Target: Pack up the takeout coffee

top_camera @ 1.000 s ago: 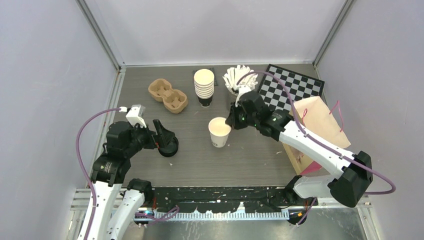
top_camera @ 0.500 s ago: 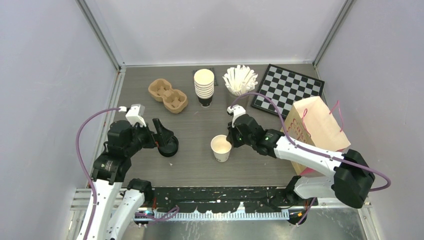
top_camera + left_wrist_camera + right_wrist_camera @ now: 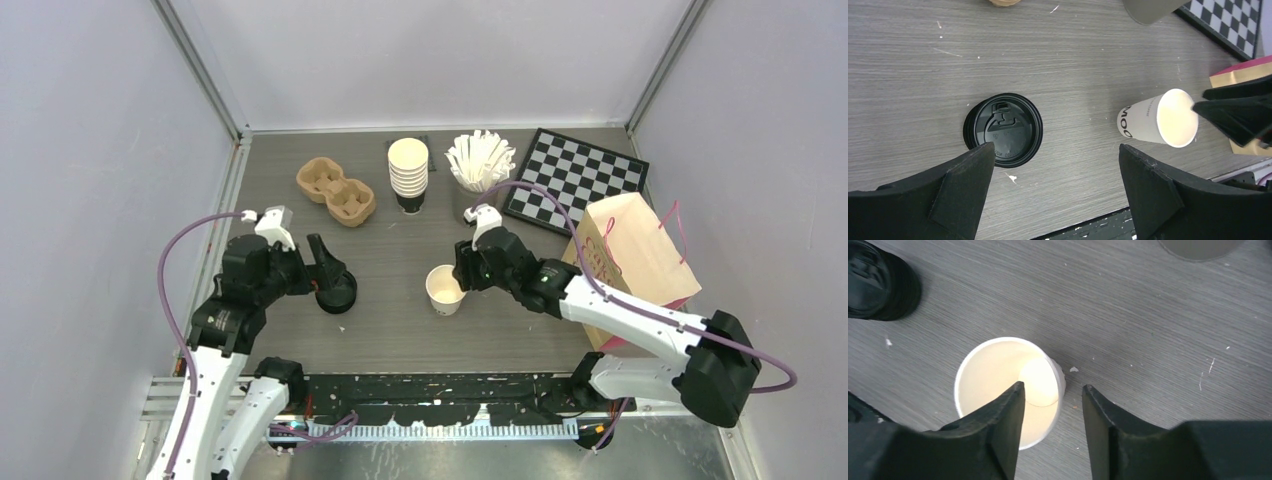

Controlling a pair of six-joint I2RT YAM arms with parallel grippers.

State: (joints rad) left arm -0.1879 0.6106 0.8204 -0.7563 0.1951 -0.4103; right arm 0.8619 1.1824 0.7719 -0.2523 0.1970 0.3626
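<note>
While the cup [image 3: 443, 290] stands upright on the desk [image 3: 400, 330] near its middle, its mouth is uncovered and no lid is fitted. The right pincer [image 3: 462, 272] is positioned at the cup's right side. In the right wrist view, the pincer [image 3: 1053, 386] is partly open and straddles the cup [image 3: 1008, 390] at the rim: one finger [image 3: 998, 430] lies over the mouth, the other finger [image 3: 1103, 430] lies outside the wall, and the right portion of the rim sits in the gap between them. The jaws are not pressed against the wall, so nothing is held.

The left pincer [image 3: 322, 265] is spread wide and holds nothing. It hangs over the black lid [image 3: 337, 295], which lies flat on the desk well to the left of the cup. In the left wrist view, the lid [image 3: 1005, 127] lies nearer the left finger of the pincer [image 3: 1055, 149], and the cup [image 3: 1158, 120] appears to the right, beyond the right finger.

At the far side of the desk are a brown cup carrier [image 3: 336, 190], a stack of cups [image 3: 408, 172] and a chessboard [image 3: 575, 178]. A paper bag [image 3: 635, 255] lies at the right edge.
</note>
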